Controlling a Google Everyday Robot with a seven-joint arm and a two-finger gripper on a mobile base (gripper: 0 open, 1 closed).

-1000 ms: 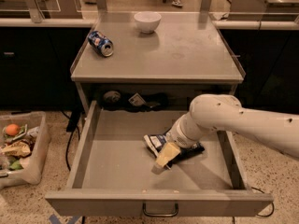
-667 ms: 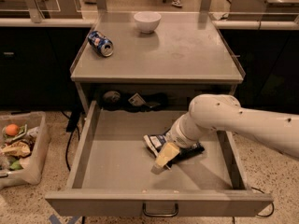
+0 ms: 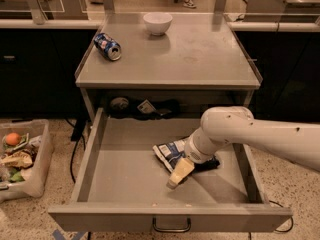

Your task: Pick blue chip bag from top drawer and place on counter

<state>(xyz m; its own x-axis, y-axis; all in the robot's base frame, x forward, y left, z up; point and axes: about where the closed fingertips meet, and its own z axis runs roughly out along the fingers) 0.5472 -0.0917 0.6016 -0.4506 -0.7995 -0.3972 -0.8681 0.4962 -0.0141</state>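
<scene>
The top drawer (image 3: 91, 156) is pulled open below the counter (image 3: 200, 59). The blue chip bag (image 3: 169, 152), dark blue with white panels, lies on the drawer floor right of the middle. My gripper (image 3: 182, 170) reaches down into the drawer from the right on a thick white arm. It sits on the bag's front right edge, and its tan tip points to the front left. The arm hides the right part of the bag. The drawer's loop handle (image 3: 171, 228) shows on the front panel.
A blue soda can (image 3: 107, 46) lies on its side at the counter's back left. A white bowl (image 3: 157, 23) stands at the back middle. Dark clutter (image 3: 145, 107) sits behind the drawer under the counter. A clear bin of food scraps (image 3: 20, 156) stands on the floor to the left.
</scene>
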